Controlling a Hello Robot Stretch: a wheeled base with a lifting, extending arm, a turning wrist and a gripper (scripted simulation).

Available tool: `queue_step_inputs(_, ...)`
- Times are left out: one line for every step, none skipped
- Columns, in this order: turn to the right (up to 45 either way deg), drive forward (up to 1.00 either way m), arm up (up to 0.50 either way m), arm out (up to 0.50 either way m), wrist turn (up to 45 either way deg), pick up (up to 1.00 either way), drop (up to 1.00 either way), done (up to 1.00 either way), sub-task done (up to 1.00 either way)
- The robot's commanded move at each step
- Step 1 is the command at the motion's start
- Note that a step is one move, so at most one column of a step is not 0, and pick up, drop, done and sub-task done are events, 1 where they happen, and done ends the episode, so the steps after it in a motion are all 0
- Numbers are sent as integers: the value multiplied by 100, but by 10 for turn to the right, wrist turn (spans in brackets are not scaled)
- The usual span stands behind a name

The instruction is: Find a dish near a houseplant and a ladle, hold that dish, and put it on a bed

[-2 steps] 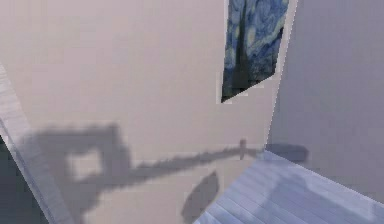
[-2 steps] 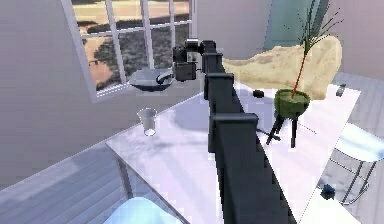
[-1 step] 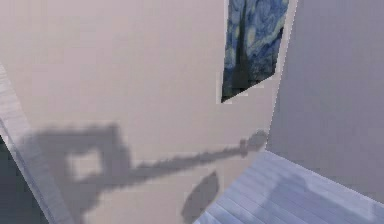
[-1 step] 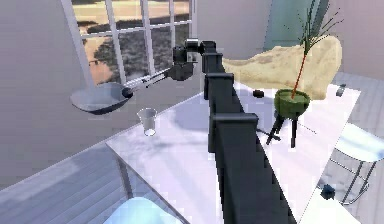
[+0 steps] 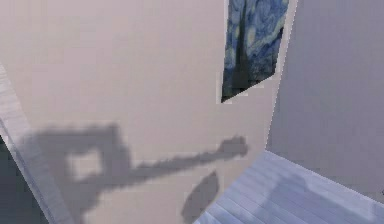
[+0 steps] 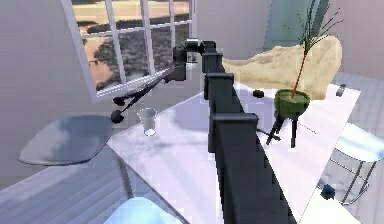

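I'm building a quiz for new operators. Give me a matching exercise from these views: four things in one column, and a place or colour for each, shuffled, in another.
Things: 1 houseplant; 2 glass; 3 painting; 4 chair.
Descriptions: A blue swirls, on the wall; B grey seat, below the window; C long green leaves, right of the arm; D clear, on the table, left of the arm.
Pairs: 1-C; 2-D; 3-A; 4-B.

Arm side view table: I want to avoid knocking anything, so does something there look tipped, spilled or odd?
Nothing stands out. The clear glass and the potted houseplant stand upright on the white table, with no spill showing. The dark thing beside the pot is too small to judge.
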Motion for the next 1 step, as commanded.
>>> queue_step_inputs(0,0,0,0,-240,0,0,0,0)
